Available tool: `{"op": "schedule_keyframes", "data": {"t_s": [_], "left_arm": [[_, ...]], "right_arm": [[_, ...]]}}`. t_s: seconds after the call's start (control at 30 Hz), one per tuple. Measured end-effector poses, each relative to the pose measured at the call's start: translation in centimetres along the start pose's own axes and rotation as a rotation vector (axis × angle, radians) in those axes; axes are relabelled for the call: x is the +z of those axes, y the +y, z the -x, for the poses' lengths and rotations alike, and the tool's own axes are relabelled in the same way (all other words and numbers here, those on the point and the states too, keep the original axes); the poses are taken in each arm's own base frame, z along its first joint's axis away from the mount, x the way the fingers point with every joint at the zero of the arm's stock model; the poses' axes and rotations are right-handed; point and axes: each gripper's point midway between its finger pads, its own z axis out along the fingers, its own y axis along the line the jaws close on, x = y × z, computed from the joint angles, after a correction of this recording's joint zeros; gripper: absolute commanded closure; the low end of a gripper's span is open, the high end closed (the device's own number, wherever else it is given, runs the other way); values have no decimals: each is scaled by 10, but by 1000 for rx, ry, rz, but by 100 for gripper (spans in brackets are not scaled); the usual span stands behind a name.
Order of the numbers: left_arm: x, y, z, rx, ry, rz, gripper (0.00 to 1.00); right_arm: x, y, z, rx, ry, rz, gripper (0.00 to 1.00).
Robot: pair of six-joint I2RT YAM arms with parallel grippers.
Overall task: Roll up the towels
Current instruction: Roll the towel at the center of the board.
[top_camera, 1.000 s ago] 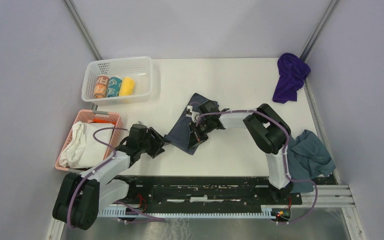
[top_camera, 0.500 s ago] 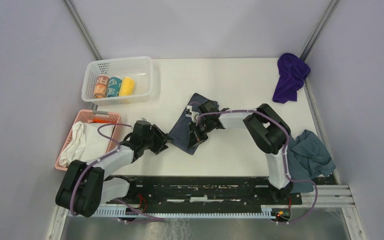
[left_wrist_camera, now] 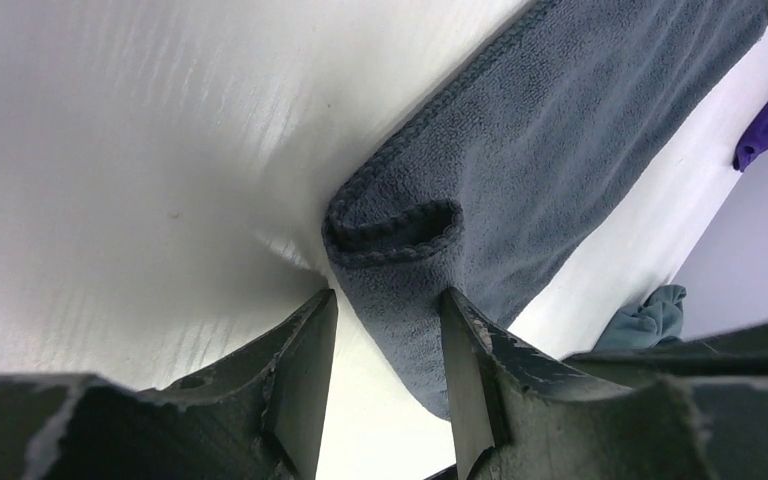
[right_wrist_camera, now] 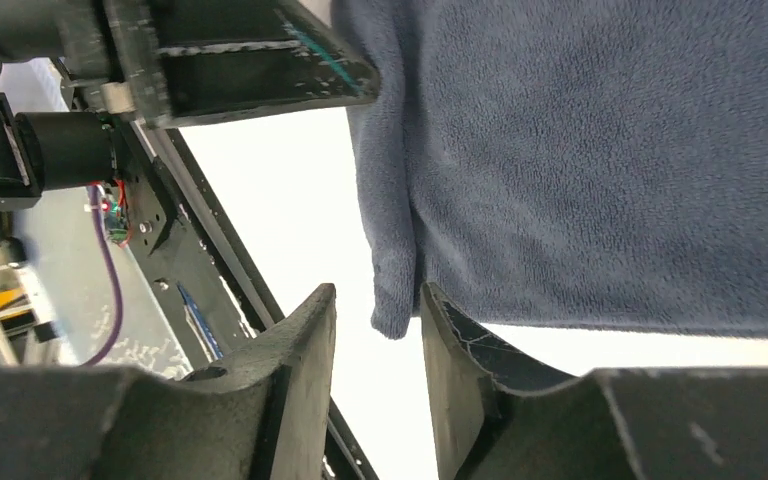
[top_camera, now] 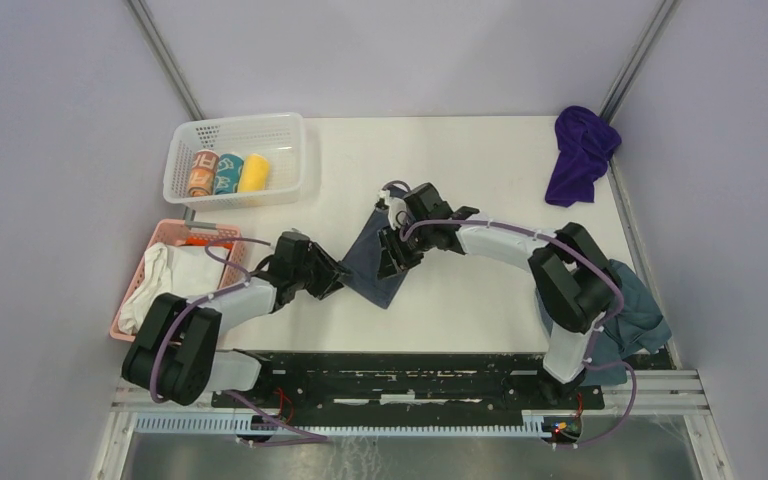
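Observation:
The dark slate-grey towel (top_camera: 368,262) lies folded into a narrow wedge at the table's middle. Its looped near corner (left_wrist_camera: 395,228) sits between the open jaws of my left gripper (left_wrist_camera: 385,350), which stands at the towel's left edge (top_camera: 332,280). My right gripper (top_camera: 392,258) hovers over the towel's right side. It is open, and the tip of a folded edge (right_wrist_camera: 392,300) hangs loose between its fingers. The purple towel (top_camera: 580,150) lies crumpled at the far right corner, untouched.
A white basket (top_camera: 290,160) at the back left holds three rolled towels. A pink basket (top_camera: 218,236) with a white cloth bundle (top_camera: 165,285) stands by the left arm. A teal-grey cloth (top_camera: 632,312) is heaped at the near right edge.
My right gripper has opened and let go of the grey towel, and it has risen. My left gripper has moved right up to the towel's corner while narrowing.

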Motion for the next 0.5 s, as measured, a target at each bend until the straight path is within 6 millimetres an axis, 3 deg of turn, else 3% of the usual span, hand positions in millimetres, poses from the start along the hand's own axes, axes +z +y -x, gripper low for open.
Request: {"op": "schedule_keyframes", "data": {"t_s": [0.17,0.37,0.5], "left_arm": [[4,-3,0,-6,1,0,51],[7,-5,1,-3,4,4,51],[8,-6,1,1,4,7,51]], "right_arm": [[-11,18,6,-128,-44,-44,55],[11,43,-14,-260,0,-71,55],[21,40,-20,-286,12,-106,55]]}}
